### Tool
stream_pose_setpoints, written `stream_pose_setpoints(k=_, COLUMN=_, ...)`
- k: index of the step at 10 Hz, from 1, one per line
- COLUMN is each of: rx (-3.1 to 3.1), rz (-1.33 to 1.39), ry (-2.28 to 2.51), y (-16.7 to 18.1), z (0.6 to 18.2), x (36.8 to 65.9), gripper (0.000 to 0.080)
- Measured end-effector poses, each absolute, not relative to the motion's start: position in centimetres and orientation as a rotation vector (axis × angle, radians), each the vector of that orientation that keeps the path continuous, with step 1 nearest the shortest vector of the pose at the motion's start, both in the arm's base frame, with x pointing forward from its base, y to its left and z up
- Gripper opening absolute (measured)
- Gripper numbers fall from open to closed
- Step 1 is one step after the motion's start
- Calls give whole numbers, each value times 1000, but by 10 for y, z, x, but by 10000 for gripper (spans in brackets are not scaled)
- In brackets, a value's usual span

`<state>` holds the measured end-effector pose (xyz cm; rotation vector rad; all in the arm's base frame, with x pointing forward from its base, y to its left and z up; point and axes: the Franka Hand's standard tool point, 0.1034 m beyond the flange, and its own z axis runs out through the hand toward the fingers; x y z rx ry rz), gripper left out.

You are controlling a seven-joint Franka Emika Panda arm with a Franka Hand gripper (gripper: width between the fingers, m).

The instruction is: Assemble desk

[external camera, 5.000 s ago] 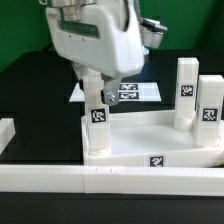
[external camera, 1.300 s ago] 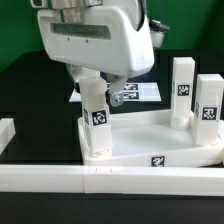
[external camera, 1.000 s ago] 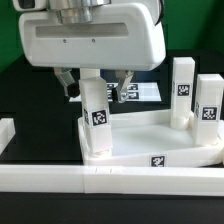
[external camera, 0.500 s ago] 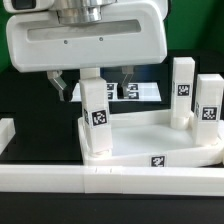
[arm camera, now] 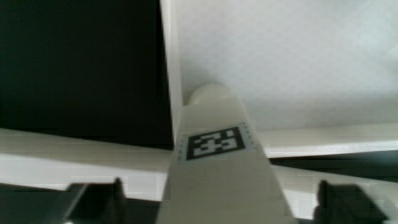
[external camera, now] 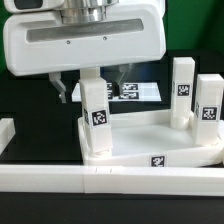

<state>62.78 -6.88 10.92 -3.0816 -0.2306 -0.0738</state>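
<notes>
The desk panel (external camera: 150,140) is lying rim-up so legs seat in its corners. The gripper (external camera: 92,87) is hanging wide open, straddling one upright leg (external camera: 95,118) without touching it.

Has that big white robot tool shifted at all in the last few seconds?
Yes. The tool has turned nearly in place, and now straddles the standing leg, which stayed put in the desk panel.

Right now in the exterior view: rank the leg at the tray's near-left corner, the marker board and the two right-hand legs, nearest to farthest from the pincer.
1. Corner leg: directly between the open pincer fingers.
2. Marker board: just behind, toward the exterior view's right.
3. Two right-hand legs: far right of the tray; too close to call between them.
</notes>
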Motion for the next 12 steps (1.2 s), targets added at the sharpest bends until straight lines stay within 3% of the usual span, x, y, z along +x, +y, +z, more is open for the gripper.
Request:
stream_pose_setpoints(k=1, rx=-3082, rz=-74, ry=-230, y=-69, z=109, x=628, gripper=397)
stream_pose_setpoints(k=2, rx=-3082, rz=-73, ry=-229, y=-69, z=109, x=628, gripper=288)
stream_pose_setpoints(k=5, rx=-3084, rz=-72, ry=-124, y=-68, z=109, x=628, gripper=288)
stream_pose_setpoints(k=12, rx=-2859, rz=-44, ry=1066, y=-59, z=108, x=629, gripper=288)
